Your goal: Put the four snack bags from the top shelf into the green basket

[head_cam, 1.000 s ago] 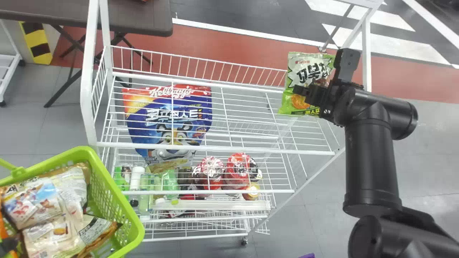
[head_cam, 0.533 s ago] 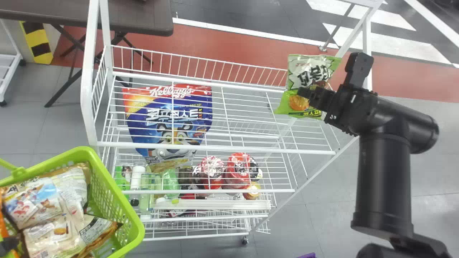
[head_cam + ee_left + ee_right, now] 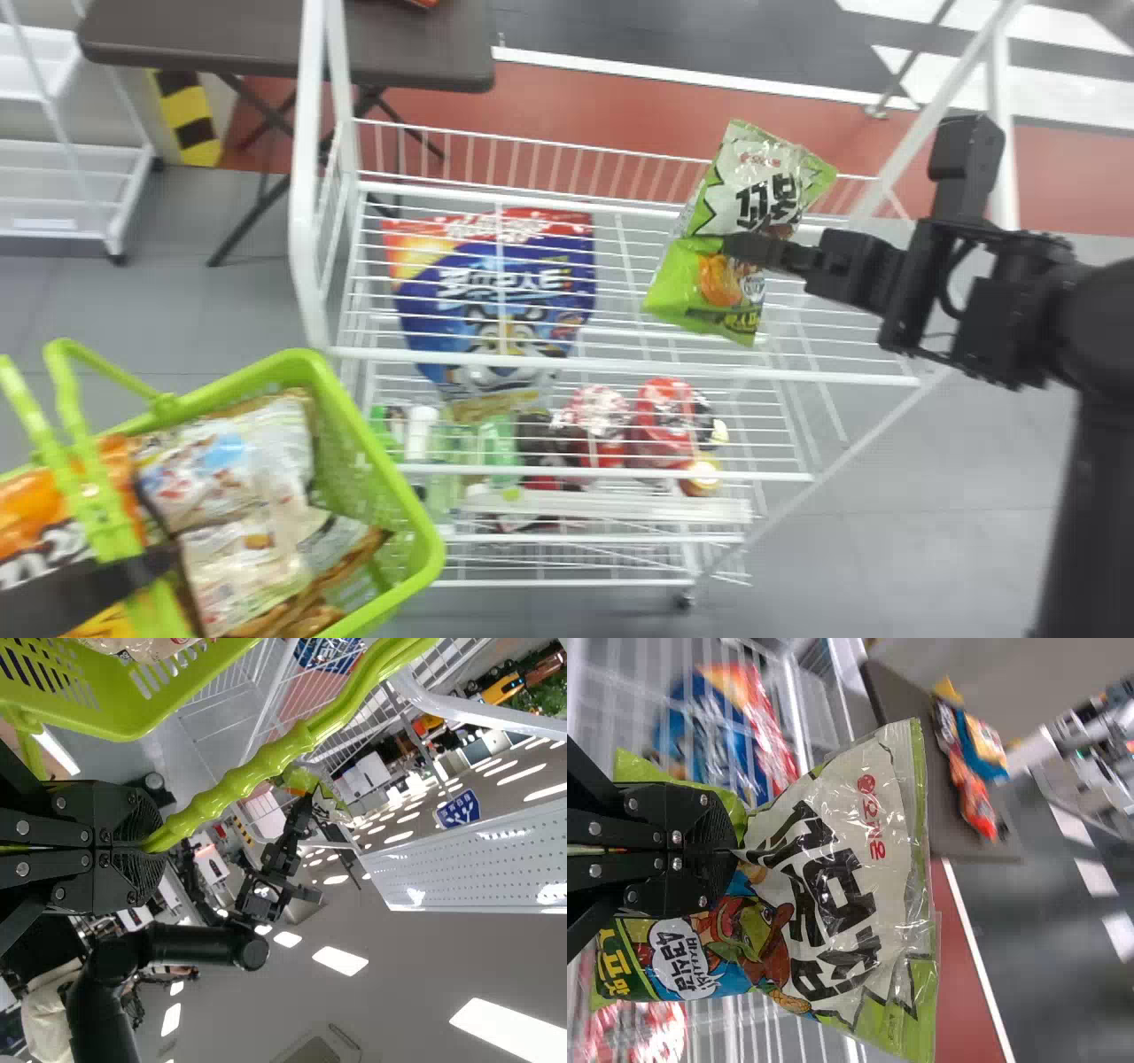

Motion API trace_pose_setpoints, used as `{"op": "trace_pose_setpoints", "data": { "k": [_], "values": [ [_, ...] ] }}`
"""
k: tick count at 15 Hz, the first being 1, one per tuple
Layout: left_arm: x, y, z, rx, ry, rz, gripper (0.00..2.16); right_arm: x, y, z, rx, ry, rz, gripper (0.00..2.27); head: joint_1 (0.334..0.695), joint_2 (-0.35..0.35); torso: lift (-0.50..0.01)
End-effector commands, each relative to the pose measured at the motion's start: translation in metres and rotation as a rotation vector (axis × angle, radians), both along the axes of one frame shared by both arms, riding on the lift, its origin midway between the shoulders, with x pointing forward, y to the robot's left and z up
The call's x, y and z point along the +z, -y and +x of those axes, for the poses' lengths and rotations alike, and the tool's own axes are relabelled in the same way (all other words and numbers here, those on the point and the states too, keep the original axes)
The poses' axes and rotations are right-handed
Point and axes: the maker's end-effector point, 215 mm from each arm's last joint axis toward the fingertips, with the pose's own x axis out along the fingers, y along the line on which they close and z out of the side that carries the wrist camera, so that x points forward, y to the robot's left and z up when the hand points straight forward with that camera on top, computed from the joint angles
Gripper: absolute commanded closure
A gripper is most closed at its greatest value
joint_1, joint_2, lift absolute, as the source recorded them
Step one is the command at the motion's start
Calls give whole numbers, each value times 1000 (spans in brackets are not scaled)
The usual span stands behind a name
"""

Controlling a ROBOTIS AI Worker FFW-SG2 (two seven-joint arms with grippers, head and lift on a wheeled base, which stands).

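Green basket (image 3: 421, 523), packets (image 3: 239, 470) inside, hangs by the top shelf's (image 3: 620, 364) front left corner, its handle (image 3: 102, 514) clenched by the left gripper (image 3: 137, 571). Farther, the right gripper (image 3: 737, 246) grasps a snack bag (image 3: 753, 190) above the shelf, nearer its right edge.

Brn table (image 3: 204, 37), blk/ylw striped block (image 3: 189, 120) nr it; btls (image 3: 420, 436) left of red pkgs (image 3: 664, 421).

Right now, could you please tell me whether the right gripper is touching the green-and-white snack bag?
Touching. The right wrist view shows the right gripper pinching the snack bag between its fingertips.
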Motion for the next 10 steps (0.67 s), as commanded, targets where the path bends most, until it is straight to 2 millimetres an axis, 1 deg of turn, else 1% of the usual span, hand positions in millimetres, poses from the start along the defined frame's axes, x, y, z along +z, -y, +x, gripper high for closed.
{"op": "trace_pose_setpoints", "data": {
  "k": [1,4,5,6,7,9,10],
  "values": [
    [8,2,6,-11,15,-9,2148,15,-69,-31,162,0,65,2250,695,-106,-6],
    [11,4,9,-15,21,-8,2148,34,-146,-58,340,33,129,2250,695,-1,-6],
    [11,4,10,-16,21,-7,2148,38,-167,-65,385,39,151,2250,695,66,-6],
    [11,4,9,-17,20,-8,2148,42,-189,-72,431,39,171,2250,695,95,-6],
    [13,6,11,-20,19,-12,2148,45,-213,-79,480,39,186,2246,695,130,-6],
    [18,7,18,-21,24,-12,2148,44,-252,-95,557,27,206,2250,695,191,-6],
    [20,7,24,-22,32,-5,2148,42,-272,-104,594,17,212,2250,695,250,-6]
  ]
}}
